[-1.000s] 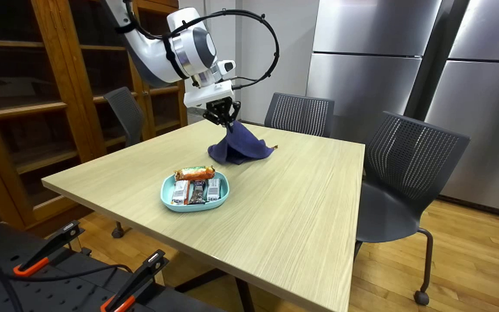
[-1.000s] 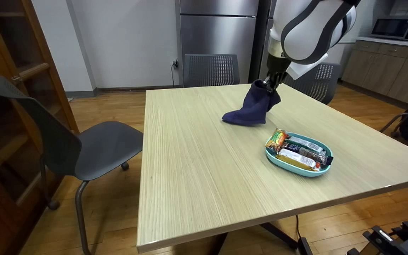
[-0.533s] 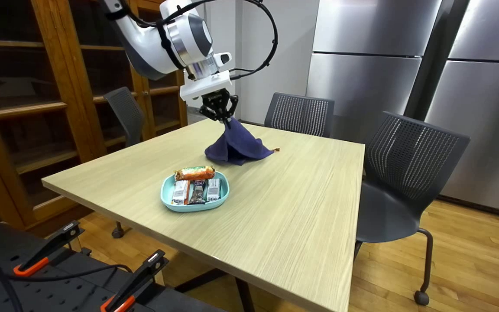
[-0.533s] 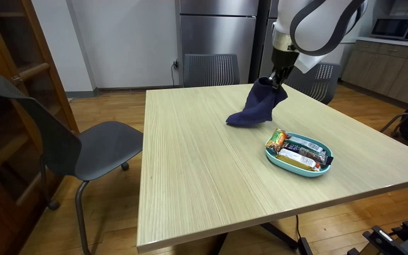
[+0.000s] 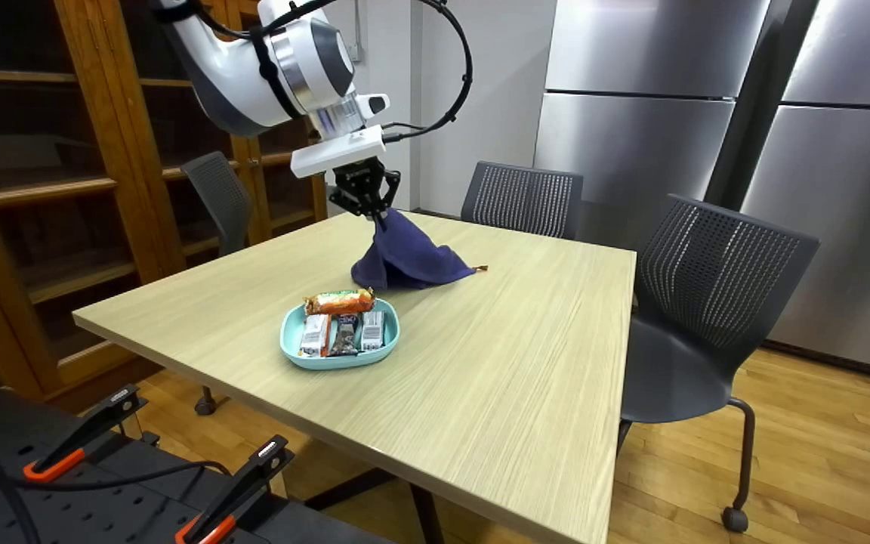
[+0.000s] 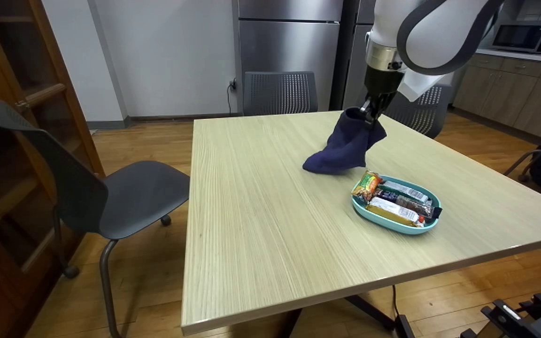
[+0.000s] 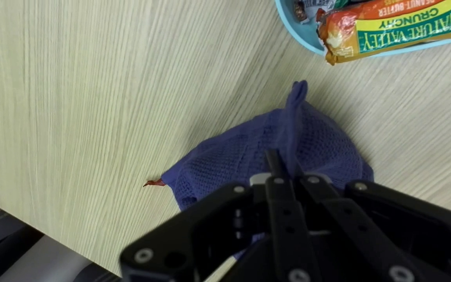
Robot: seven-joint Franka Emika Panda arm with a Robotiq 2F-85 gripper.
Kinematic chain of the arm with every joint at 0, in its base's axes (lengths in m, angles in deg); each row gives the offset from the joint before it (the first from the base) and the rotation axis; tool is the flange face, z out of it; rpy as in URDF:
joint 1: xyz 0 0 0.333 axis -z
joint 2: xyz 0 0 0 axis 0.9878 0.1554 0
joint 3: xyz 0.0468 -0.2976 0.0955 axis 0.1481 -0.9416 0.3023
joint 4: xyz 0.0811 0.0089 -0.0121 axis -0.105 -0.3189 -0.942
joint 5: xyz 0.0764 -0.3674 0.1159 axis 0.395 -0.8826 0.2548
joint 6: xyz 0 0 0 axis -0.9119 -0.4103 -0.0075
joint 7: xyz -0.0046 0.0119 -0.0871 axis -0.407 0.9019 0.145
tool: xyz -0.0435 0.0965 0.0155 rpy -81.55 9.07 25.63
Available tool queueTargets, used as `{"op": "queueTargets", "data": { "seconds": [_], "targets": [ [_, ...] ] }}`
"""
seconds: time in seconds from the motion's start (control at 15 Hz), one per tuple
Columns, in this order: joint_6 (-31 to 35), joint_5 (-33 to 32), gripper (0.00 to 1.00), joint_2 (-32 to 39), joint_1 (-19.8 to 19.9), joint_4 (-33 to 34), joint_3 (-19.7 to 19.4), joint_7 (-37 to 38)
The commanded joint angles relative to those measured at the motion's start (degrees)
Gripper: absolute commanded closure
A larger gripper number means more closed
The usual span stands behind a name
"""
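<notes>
Item under inspection: one navy woven cloth [image 7: 229, 156], drawn up to a peak with its lower edges resting on the tabletop [image 5: 495, 378]. In the wrist view its long axis runs from a corner at lower left across to the right; a pinched fold stands up from it and points toward the top of that view. In an exterior view a low corner points left.

The gripper [image 5: 381, 217] is angled downward, its fingers closed with the cloth's peak pinched between them. One red wrapper end [image 7: 154, 182] protrudes from beneath the cloth's left corner in the wrist view; the rest of it is covered.

Containers: one turquoise oval tray [image 5: 337, 363], near the cloth but apart from it, holding four wrapped bars. The Nature Valley Crunchy peanut butter bar [image 7: 401, 27] lies crosswise at the end nearest the cloth, its tip over the rim. The other three lie side by side: a white-and-gold bar [image 6: 391, 211], a dark bar [image 6: 404, 202] and a green bar with a white label [image 6: 406, 190].

Surroundings, in an exterior view: three dark chairs [image 5: 677, 378], two stainless-steel refrigerators [image 5: 635, 151].
</notes>
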Motion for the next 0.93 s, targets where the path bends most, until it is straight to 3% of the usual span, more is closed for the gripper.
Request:
{"op": "queueTargets", "data": {
  "seconds": [0.0, 0.53, 0.87],
  "targets": [
    [-2.2, -2.7, 0.99, -5.3, -0.7, -3.6, 0.7, 4.7],
    [-2.5, -5.4, 0.99, -11.4, -5.3, -7.5, -1.5, 11.0],
    [-4.2, -9.6, 0.99, -14.6, -6.1, -10.0, -2.1, 13.7]
  ]
}}
